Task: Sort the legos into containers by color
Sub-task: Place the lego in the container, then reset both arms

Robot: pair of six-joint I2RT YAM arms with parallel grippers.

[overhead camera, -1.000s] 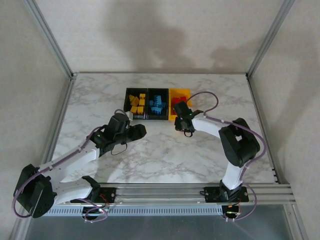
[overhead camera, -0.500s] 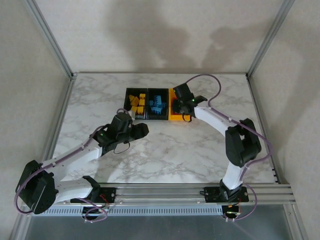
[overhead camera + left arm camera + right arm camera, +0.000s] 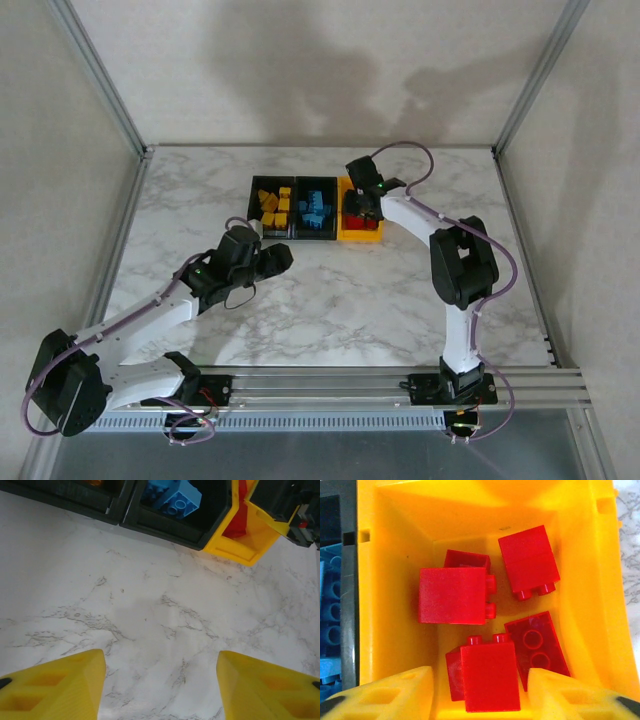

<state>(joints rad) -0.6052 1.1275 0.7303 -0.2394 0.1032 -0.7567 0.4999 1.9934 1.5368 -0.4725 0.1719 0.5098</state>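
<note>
Three joined bins stand at the back of the table: a black bin with yellow-orange legos, a black bin with light blue legos, and a yellow bin with several red legos. My right gripper hangs open over the yellow bin. A red lego lies below, between its fingers, with a gap on each side. My left gripper is open over bare marble in front of the bins, nothing between its fingers.
The marble table is bare in front of the bins. In the left wrist view the yellow bin's corner shows at the top, with the right gripper's dark body beside it. Metal frame posts flank the table.
My right gripper has moved from the table just in front of the yellow bin to above that bin. The left arm has barely shifted.
</note>
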